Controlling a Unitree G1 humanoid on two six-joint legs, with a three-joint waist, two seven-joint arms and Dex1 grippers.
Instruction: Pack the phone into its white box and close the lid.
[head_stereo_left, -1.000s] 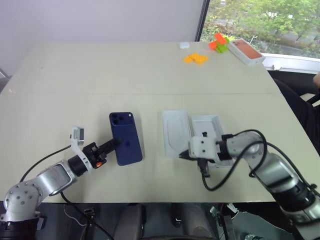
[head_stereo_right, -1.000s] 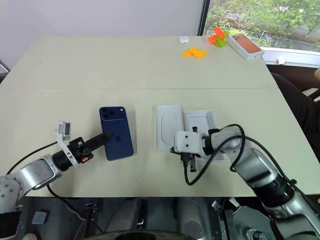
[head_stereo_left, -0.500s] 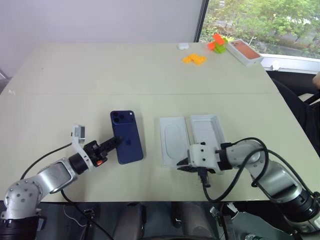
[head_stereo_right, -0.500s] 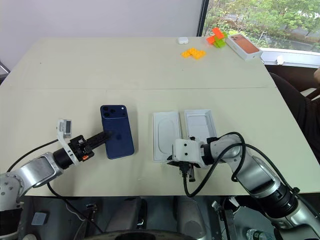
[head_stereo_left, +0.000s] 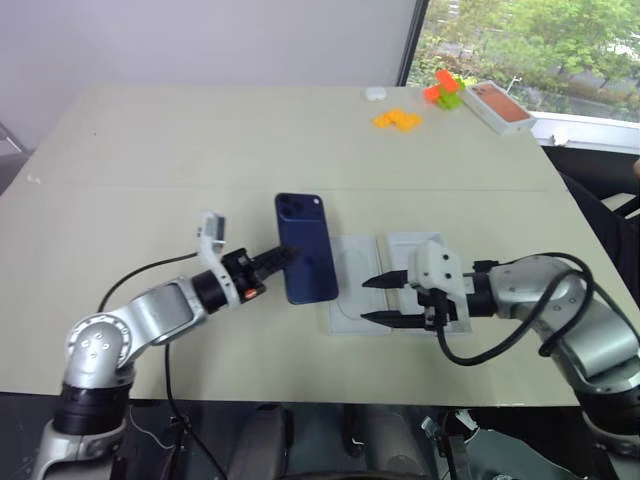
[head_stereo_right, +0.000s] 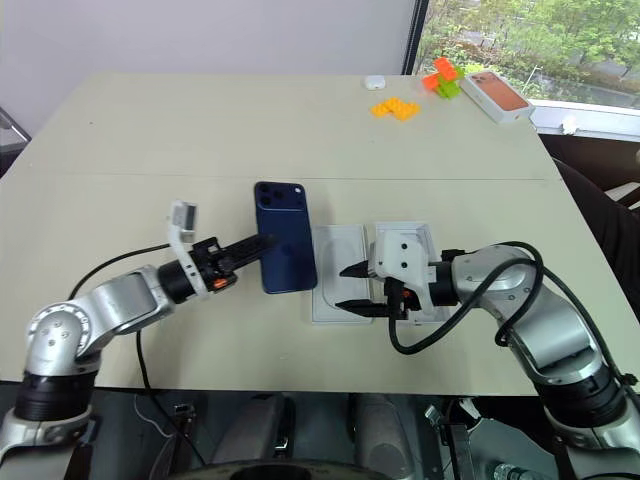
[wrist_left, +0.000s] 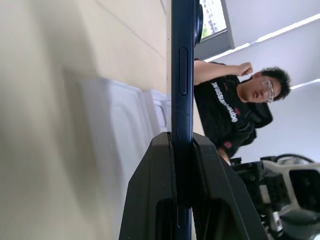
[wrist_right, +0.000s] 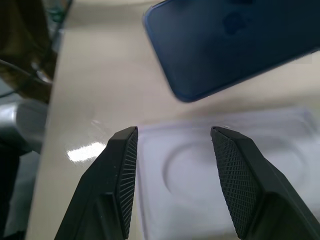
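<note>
The dark navy phone is off the table, and my left gripper is shut on its near edge. In the left wrist view the phone stands edge-on between the black fingers. It hangs just left of a thin white insert with an oval recess. The shallow white box lies to the right of that insert, partly behind my right arm. My right gripper is open over the insert's near end, holding nothing, pointing left at the phone. Which white piece is the lid I cannot tell.
At the table's far right stand a box with an orange-red top, orange blocks, orange and green blocks and a small white object. A person in a dark shirt sits beyond the table's right side.
My left gripper has lifted the phone off the table and carried it right, up to the white insert. My right gripper has opened and risen slightly.
</note>
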